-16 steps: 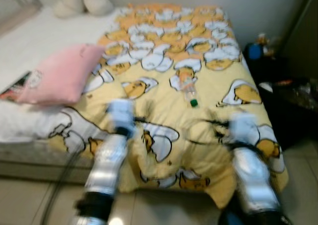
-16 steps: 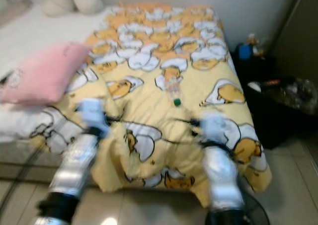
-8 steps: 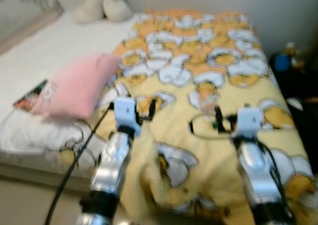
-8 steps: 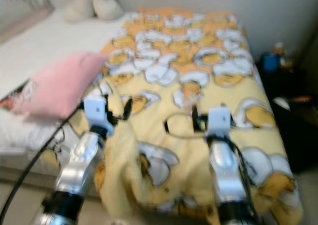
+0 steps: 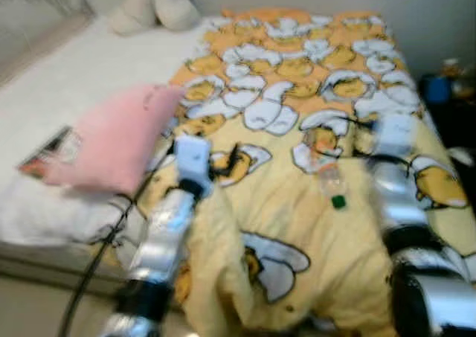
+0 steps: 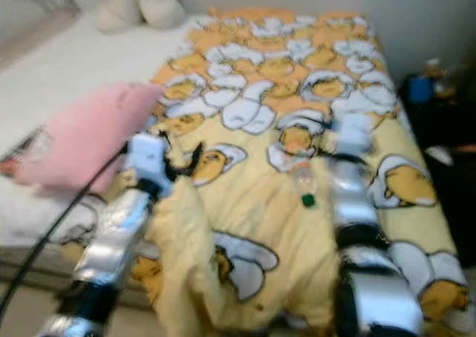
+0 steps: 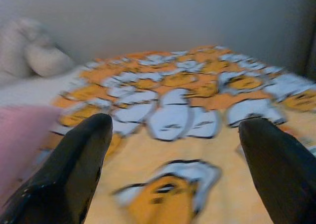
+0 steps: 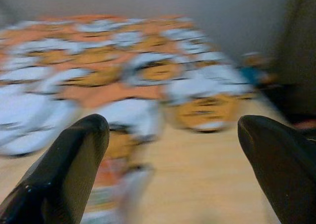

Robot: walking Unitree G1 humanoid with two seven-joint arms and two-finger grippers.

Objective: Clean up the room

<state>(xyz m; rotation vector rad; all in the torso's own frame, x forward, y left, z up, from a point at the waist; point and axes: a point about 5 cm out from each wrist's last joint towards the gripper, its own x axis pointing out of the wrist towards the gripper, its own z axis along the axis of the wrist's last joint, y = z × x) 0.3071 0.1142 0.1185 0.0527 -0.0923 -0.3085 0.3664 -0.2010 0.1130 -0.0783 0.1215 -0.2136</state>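
Note:
A clear plastic bottle (image 5: pixel 331 184) with a green cap lies on the yellow egg-patterned blanket (image 5: pixel 290 76) that covers the bed. My right gripper (image 8: pixel 173 121) is open with nothing between its fingers; it hovers just above the bottle's far end, and a blurred orange-and-clear shape (image 8: pixel 117 193) lies below it in the right wrist view. My left gripper (image 7: pixel 175 125) is open and empty too, low over the blanket to the bottle's left, beside a pink pillow (image 5: pixel 111 147). A fold of blanket (image 5: pixel 216 277) bunches up under my left arm.
A cream plush toy (image 5: pixel 152 2) sits at the head of the bed on the white sheet (image 5: pixel 67 76). A magazine (image 5: pixel 46 149) pokes out beneath the pillow. Dark clutter with a blue object (image 5: pixel 439 88) stands right of the bed.
My right arm has stretched forward over the blanket to the bottle. The left arm has stayed roughly in place. The camera has come closer to the bed.

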